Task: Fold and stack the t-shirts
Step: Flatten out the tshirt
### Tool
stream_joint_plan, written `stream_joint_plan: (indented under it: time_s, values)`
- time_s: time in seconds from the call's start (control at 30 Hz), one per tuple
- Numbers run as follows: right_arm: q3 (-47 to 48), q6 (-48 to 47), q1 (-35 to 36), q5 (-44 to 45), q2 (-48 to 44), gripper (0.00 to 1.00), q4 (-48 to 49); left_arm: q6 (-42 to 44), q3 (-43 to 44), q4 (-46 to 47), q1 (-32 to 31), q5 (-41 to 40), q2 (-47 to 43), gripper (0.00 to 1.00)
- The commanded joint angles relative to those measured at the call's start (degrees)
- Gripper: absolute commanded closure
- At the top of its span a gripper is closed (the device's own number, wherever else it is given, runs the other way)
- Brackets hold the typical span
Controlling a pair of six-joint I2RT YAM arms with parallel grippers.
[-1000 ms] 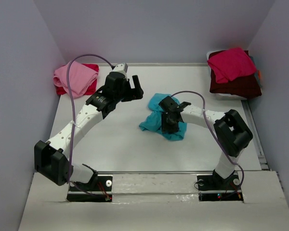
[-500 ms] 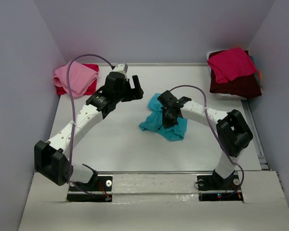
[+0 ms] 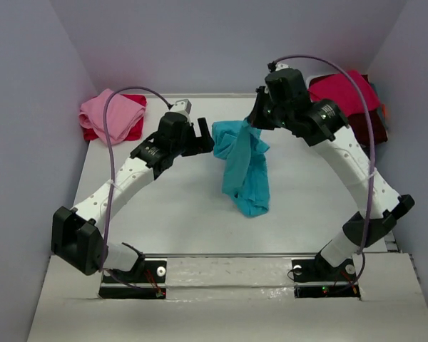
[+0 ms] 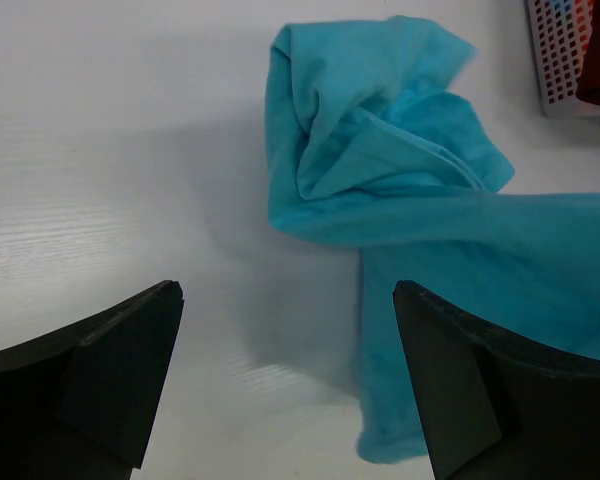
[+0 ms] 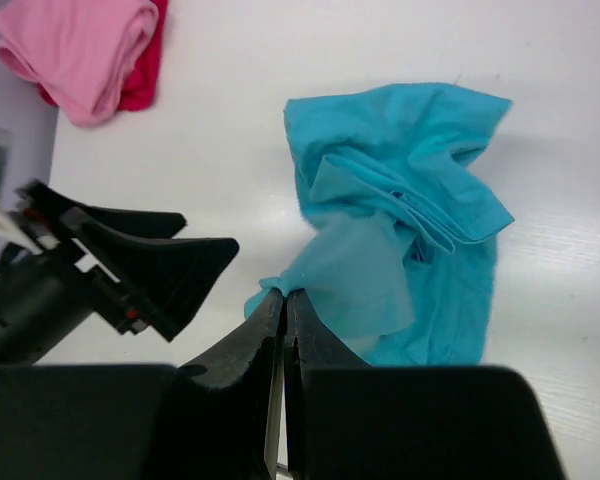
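right pincer (image 5: 283, 296) pinched shut on turquoise t-shirt (image 3: 246, 171) edge, cloth dangling limp below it. left pincer (image 4: 285, 290) wide open, shirt just ahead. soft, light, floppy stuff, so i'd grab the loose hem.

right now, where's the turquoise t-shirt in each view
Top external: turquoise t-shirt hangs at centre, its top corner held by the right jaws.
Left wrist: shirt fills upper middle and right, beyond the open left jaws.
Right wrist: shirt centre right, one corner pinched in the shut right jaws at bottom centre.
Shared landmark: the open left jaws, left of the shirt in top external and right wrist, framing left wrist's bottom.
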Motion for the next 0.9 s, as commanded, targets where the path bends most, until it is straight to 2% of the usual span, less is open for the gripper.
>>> stream_joint_plan:
  time_s: [0.0,0.3,0.4,0.43,0.47,0.6,0.87]
  values:
    - [6.77,-3.22,0.48,4.17,-2.83,0.93,-6.69,-2.37,-2.92,5.53,-1.64,3.65,-1.38,0.01]
    - [10.99,-5.07,0.48,7.51,-0.46,0.93,-8.54,-6.59,-9.16,11.24,-8.94,4.80,-0.15,0.01]
    - [12.30,-5.60,0.48,9.78,1.11,0.93,-9.15,-9.48,-11.80,13.70,-15.33,5.15,-0.15,0.01]
    - [12.65,-5.69,0.48,9.88,1.55,0.93,-9.24,-9.49,-12.41,14.84,-15.36,4.89,-0.15,0.01]
    - [12.83,-5.86,0.48,9.80,1.82,0.93,-9.24,-10.45,-12.94,15.55,-18.40,3.58,-0.15,0.01]
    - [13.97,-6.12,0.48,9.44,3.05,0.93,-9.15,-13.00,-16.54,18.53,-23.87,1.63,0.03,0.01]
    - [16.26,-6.56,0.48,10.32,3.58,0.93,-10.82,-14.06,-20.50,23.20,-25.55,-0.74,3.62,0.01]
